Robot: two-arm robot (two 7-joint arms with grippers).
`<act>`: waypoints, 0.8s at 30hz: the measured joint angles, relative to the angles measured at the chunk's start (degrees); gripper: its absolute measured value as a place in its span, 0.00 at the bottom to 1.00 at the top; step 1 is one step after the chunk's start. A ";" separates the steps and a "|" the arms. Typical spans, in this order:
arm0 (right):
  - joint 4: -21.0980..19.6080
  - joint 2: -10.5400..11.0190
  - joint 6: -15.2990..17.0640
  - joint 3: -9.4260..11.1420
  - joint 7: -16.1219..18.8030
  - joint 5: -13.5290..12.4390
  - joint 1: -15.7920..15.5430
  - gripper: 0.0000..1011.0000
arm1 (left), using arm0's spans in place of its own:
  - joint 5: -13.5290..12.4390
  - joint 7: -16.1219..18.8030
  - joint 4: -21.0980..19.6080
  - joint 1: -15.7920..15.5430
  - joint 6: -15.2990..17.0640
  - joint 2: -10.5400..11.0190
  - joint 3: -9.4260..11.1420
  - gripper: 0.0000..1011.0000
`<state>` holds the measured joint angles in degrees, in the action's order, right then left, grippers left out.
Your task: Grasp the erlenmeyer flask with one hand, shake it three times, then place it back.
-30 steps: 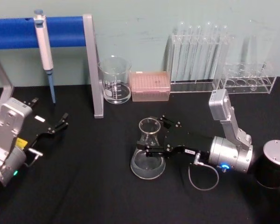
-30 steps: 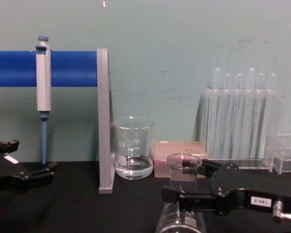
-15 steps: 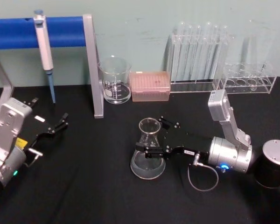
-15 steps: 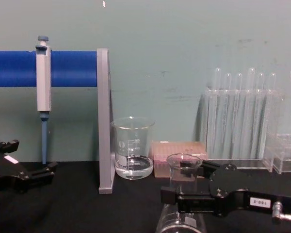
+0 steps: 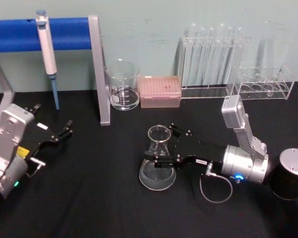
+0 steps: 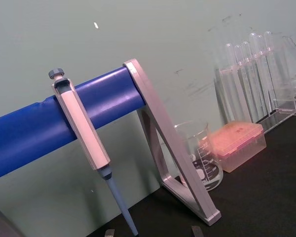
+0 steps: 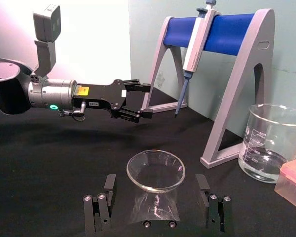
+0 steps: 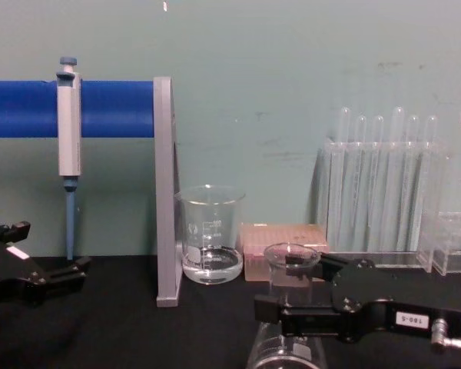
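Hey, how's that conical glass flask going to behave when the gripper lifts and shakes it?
The erlenmeyer flask is clear glass, so it is probably rigid, fragile and slick. Its wide base should keep it steady when set down. The right gripper is open around the tapering neck, so the flask may slip downward if held loosely.

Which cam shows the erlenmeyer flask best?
Head view: whole erlenmeyer flask upright on the black table, neck between open fingers of the right end effector. Right wrist view shows rim and neck; chest view, its neck, base cut off. Left end effector parked at left.
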<state>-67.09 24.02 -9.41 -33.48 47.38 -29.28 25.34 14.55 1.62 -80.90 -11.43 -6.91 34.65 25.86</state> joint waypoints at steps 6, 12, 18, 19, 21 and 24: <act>-0.01 0.00 -0.02 0.02 -0.01 0.00 -0.02 0.99 | 0.00 0.00 0.00 0.00 0.00 0.00 0.00 0.99; -0.01 0.00 -0.04 0.06 -0.04 0.00 -0.04 0.99 | 0.00 0.00 0.00 0.00 0.00 0.00 0.00 0.99; -0.01 0.00 -0.04 0.07 -0.07 0.00 -0.04 0.95 | 0.00 0.00 0.00 0.00 0.00 0.00 0.00 0.99; -0.01 0.00 -0.04 0.07 -0.08 0.00 -0.04 0.91 | 0.00 0.00 0.00 0.00 0.00 0.00 0.00 0.99; -0.01 0.00 -0.04 0.07 -0.09 0.00 -0.04 0.85 | 0.00 0.00 0.00 0.00 0.00 0.00 0.00 0.99; -0.01 0.00 -0.04 0.07 -0.09 0.00 -0.04 0.76 | 0.00 0.00 0.00 0.00 0.00 0.00 0.00 0.99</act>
<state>-67.10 24.02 -9.45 -33.41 47.29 -29.28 25.30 14.55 1.62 -80.90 -11.43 -6.91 34.65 25.86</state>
